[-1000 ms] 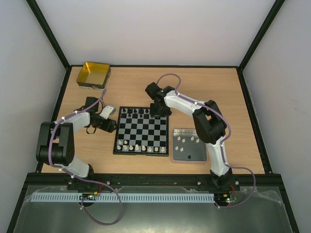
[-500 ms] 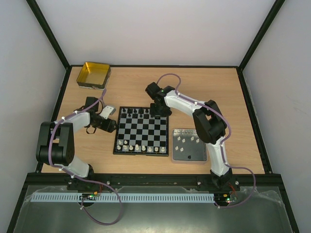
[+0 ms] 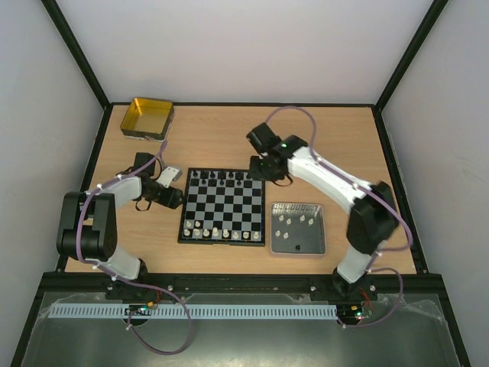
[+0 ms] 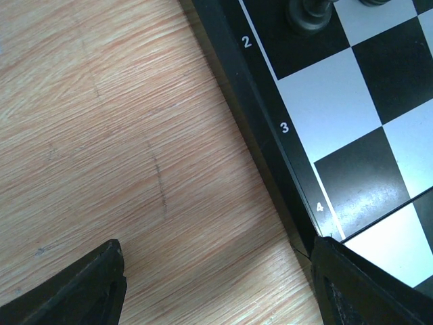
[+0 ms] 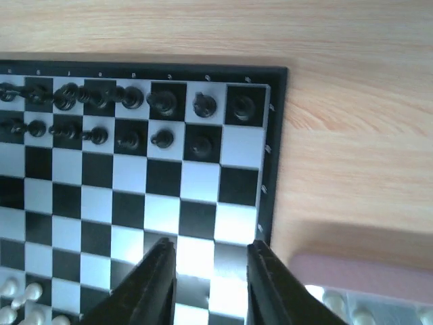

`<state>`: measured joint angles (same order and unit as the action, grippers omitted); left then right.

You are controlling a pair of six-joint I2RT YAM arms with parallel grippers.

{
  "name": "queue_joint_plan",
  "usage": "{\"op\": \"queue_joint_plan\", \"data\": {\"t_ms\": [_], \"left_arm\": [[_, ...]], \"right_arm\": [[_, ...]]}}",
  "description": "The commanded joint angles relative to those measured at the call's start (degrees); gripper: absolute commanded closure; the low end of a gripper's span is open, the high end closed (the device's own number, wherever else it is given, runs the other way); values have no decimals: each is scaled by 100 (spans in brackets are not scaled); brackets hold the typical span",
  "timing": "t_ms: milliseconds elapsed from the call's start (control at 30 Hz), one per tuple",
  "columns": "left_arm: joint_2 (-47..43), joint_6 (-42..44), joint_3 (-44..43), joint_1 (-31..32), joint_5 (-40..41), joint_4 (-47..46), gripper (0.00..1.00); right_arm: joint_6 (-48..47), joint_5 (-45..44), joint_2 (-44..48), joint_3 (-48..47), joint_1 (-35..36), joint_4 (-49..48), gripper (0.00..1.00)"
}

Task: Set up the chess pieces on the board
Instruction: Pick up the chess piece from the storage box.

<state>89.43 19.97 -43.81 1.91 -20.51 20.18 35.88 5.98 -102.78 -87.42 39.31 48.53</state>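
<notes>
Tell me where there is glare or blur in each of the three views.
Right wrist view: glare whitens the board squares nearest the right gripper; the grey tray corner is blurred. Left wrist view: border numerals are sharp, the left gripper is soft and dark. Top view: even light, soft shadows, chess pieces too small for detail.

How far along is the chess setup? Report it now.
Done: black pieces fill nearly two far rows of the board; white pieces line its near edge. In hand: nothing; right hand and left hand are open, empty. Left: more white ones wait in the grey tray; one black second-row square is bare.
</notes>
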Motion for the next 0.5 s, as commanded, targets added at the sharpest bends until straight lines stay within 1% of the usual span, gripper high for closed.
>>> {"op": "queue_joint_plan", "data": {"t_ms": [0, 100, 200, 333, 467], "left_arm": [[-62, 52, 56, -28, -75, 127, 25], [-16, 51, 31, -24, -105, 150, 25], [31, 42, 2, -8, -101, 165, 25], [-82, 25, 50, 19, -57, 110, 25], [-35, 7, 41, 21, -18, 108, 25]], "right_arm": [[423, -144, 1187, 1245, -29, 326, 70], [786, -124, 1992, 2496, -30, 245, 68], [1142, -53, 2712, 3397, -29, 206, 68], [1530, -73, 3384, 4148, -31, 269, 68], [1656, 104, 3680, 4580, -29, 156, 67]]}}
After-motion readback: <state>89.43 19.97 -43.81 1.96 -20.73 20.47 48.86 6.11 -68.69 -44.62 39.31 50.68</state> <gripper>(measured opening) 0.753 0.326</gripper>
